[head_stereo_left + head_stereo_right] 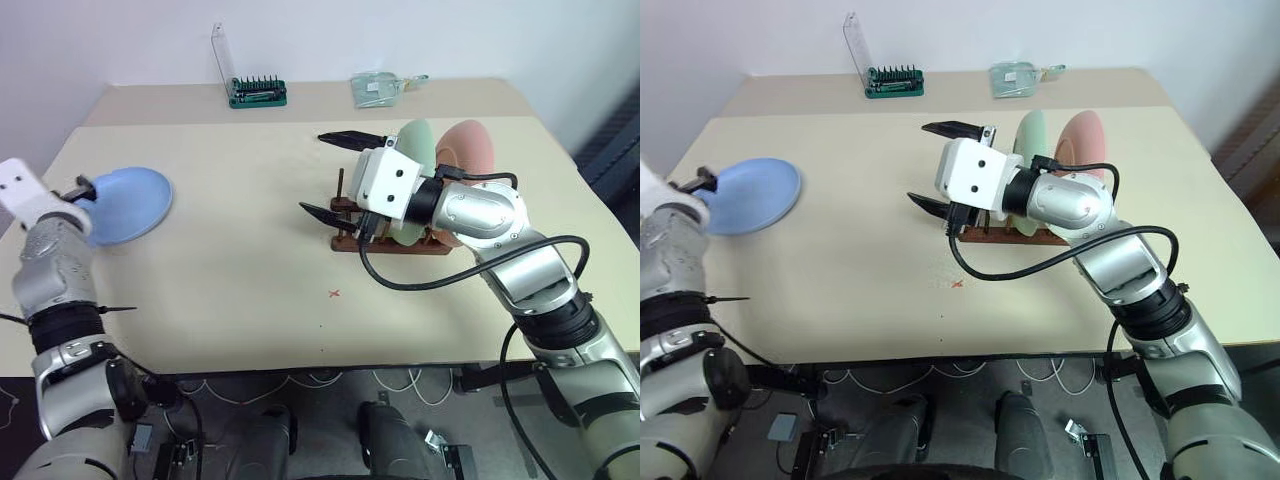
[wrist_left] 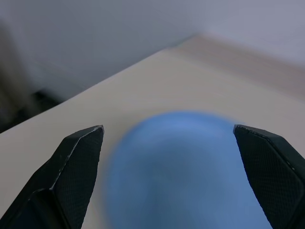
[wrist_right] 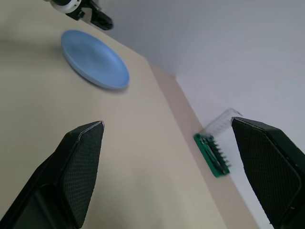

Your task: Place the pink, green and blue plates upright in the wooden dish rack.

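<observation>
counter (image 1: 230,250): beige, against a pale wall, green bit holder (image 1: 258,93) at its far edge | left gripper (image 1: 82,190): fingers spread wide, empty, at the near rim of the blue plate (image 1: 130,203), lying flat | right gripper (image 1: 338,175): fingers spread wide, empty, just beside the wooden dish rack (image 1: 345,238), where green plate (image 1: 420,145) and pink plate (image 1: 468,148) stand upright

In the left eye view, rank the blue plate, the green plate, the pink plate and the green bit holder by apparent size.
1. Blue plate, flat on the table.
2. Pink plate and green plate: alike, both partly hidden, unranked.
3. Green bit holder, smallest, though farthest away.
</observation>
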Robot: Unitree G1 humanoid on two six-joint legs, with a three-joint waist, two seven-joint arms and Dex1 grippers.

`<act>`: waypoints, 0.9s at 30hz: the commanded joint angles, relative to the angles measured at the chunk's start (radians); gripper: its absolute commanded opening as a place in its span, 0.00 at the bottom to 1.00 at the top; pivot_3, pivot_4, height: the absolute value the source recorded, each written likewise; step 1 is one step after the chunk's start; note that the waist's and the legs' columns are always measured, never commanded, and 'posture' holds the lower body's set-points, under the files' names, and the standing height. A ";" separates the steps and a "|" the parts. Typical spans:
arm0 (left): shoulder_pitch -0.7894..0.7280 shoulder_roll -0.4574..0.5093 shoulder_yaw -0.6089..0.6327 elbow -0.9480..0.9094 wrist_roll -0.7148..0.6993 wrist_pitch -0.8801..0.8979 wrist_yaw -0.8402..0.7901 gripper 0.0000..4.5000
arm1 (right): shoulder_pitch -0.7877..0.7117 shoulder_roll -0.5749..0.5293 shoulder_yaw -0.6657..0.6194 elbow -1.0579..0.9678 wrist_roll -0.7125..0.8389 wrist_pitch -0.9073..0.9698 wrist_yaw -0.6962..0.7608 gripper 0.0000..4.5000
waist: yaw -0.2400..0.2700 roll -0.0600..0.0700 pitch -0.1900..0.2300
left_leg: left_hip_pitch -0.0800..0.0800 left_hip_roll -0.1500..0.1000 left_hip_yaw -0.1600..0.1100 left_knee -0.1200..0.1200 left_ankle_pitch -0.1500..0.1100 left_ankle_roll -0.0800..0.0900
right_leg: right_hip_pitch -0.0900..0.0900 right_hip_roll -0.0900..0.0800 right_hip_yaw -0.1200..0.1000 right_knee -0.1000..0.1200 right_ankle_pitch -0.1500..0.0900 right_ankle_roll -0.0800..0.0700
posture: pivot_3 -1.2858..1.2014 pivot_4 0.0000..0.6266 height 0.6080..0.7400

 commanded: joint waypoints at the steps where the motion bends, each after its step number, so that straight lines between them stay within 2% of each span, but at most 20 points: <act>1: -0.008 0.007 0.037 0.053 -0.032 0.087 0.033 1.00 | 0.011 0.017 -0.036 -0.011 -0.023 -0.020 0.020 0.97 | 0.003 -0.001 0.000 | 0.000 0.000 -0.001 0.000 0.000 0.000 | 0.000 0.000 0.000 0.000 0.000 0.000 | 0.52 0.24 1.00; 7: -0.034 0.003 0.065 0.130 -0.096 0.144 -0.004 1.00 | 0.036 0.030 -0.052 -0.025 -0.048 -0.010 0.031 0.97 | -0.002 -0.005 -0.002 | 0.000 0.000 -0.002 0.000 0.001 -0.001 | 0.000 0.000 -0.001 0.001 0.000 0.000 | 0.52 0.24 1.00; 8: -0.035 0.003 0.058 0.135 -0.096 0.144 -0.012 0.94 | 0.040 0.032 -0.055 -0.029 -0.051 -0.006 0.031 0.98 | -0.002 -0.005 -0.002 | 0.000 0.000 -0.002 0.000 0.001 -0.002 | 0.000 0.000 -0.001 0.001 0.000 0.000 | 0.52 0.24 1.00; 10: -0.039 0.000 0.059 0.137 -0.100 0.132 -0.017 0.80 | 0.051 0.032 -0.059 -0.039 -0.059 0.002 0.031 0.98 | -0.003 -0.005 -0.002 | 0.001 0.000 -0.002 -0.001 0.001 -0.002 | 0.000 0.000 -0.001 0.001 0.000 0.000 | 0.52 0.24 1.00; 11: -0.042 -0.002 0.063 0.136 -0.103 0.123 -0.015 0.70 | 0.057 0.032 -0.061 -0.044 -0.063 0.006 0.031 0.98 | -0.002 -0.005 -0.002 | 0.001 0.000 -0.001 -0.001 0.001 -0.002 | 0.000 0.000 -0.001 0.001 0.000 0.000 | 0.52 0.24 1.00; 17: -0.060 -0.024 0.026 0.084 -0.110 0.072 -0.058 0.01 | 0.074 0.036 -0.064 -0.053 -0.102 0.006 0.036 0.98 | -0.002 -0.005 -0.002 | 0.001 0.000 -0.001 -0.001 0.002 -0.003 | 0.000 0.000 -0.001 0.002 0.000 0.000 | 0.52 0.24 1.00; 22: -0.065 -0.113 -0.147 -0.215 -0.074 -0.107 -0.200 0.01 | 0.053 0.053 -0.043 0.004 -0.186 -0.071 0.016 0.98 | 0.007 -0.006 -0.001 | 0.000 0.000 -0.002 0.000 0.003 -0.005 | 0.001 0.000 -0.001 0.000 0.000 -0.001 | 0.52 0.24 1.00; 27: -0.045 -0.189 -0.299 -0.442 -0.048 -0.065 -0.222 0.01 | 0.003 0.094 0.021 0.110 -0.332 -0.192 -0.017 0.98 | -0.009 -0.007 -0.001 | 0.000 0.000 -0.001 -0.001 0.004 -0.007 | 0.000 0.000 -0.001 0.000 0.001 -0.001 | 0.52 0.24 1.00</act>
